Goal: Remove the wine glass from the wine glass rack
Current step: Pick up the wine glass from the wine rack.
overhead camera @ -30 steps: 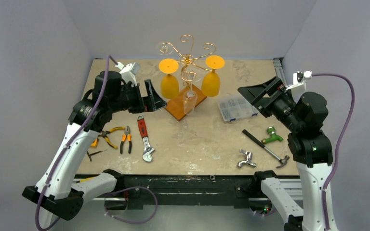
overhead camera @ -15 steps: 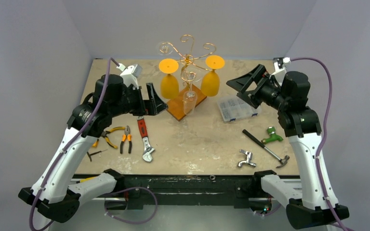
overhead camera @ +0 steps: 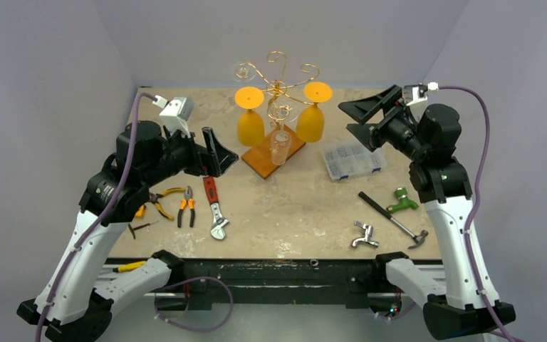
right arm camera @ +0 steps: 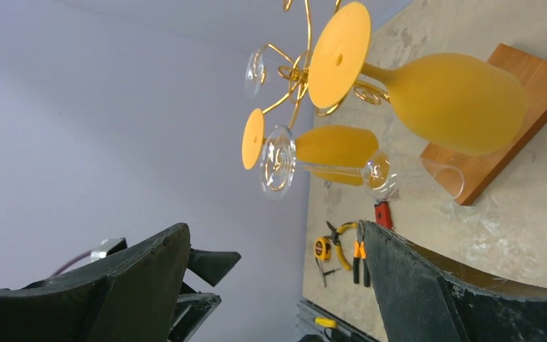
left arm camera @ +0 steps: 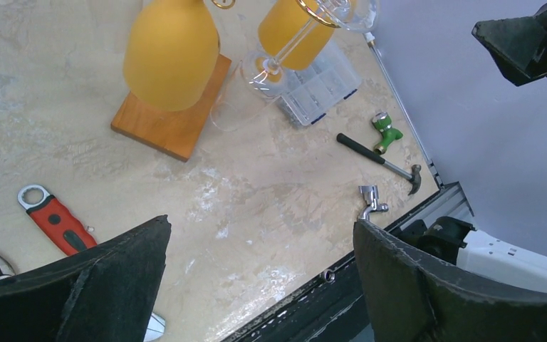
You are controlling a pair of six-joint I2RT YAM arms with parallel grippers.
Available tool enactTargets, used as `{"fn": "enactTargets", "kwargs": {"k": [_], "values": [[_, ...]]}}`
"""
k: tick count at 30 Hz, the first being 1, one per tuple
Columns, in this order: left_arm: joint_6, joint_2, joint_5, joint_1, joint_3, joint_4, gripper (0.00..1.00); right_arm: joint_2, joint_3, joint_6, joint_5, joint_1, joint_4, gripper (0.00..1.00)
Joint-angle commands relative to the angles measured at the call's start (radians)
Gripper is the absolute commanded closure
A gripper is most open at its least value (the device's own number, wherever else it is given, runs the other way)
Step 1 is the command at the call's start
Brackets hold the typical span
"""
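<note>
The golden wine glass rack (overhead camera: 276,84) stood at the far middle of the table (overhead camera: 292,214). Two orange wine glasses (overhead camera: 250,122) hung bowl-down at its left and right, and a clear wine glass (overhead camera: 279,146) hung at its near side, its foot seemingly caught in a wire curl. The left gripper (overhead camera: 217,149) hovered just left of the rack's wooden base, jaws spread wide and empty; the right gripper (overhead camera: 367,118) hung right of the rack, near a clear compartment box (overhead camera: 353,158), likewise wide open and empty.
</note>
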Motion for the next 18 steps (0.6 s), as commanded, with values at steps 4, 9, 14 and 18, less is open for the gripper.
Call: {"fn": "enactTargets", "kwargs": {"k": [4,9,14,18], "values": [[0.013,-0.030,0.012,-0.004,-0.027,0.111,0.03,0.031,-0.018,0.097,0.082,0.000,0.148,0.12],[-0.002,-0.057,-0.013,-0.004,-0.054,0.131,0.03,0.086,-0.003,0.087,0.112,-0.004,0.176,0.16],[-0.006,-0.082,-0.012,-0.004,-0.048,0.104,0.03,0.152,-0.021,0.113,0.075,-0.006,0.275,0.20],[0.017,-0.097,-0.010,-0.004,-0.050,0.070,0.03,0.184,-0.025,0.123,0.071,-0.008,0.338,0.24]]}}
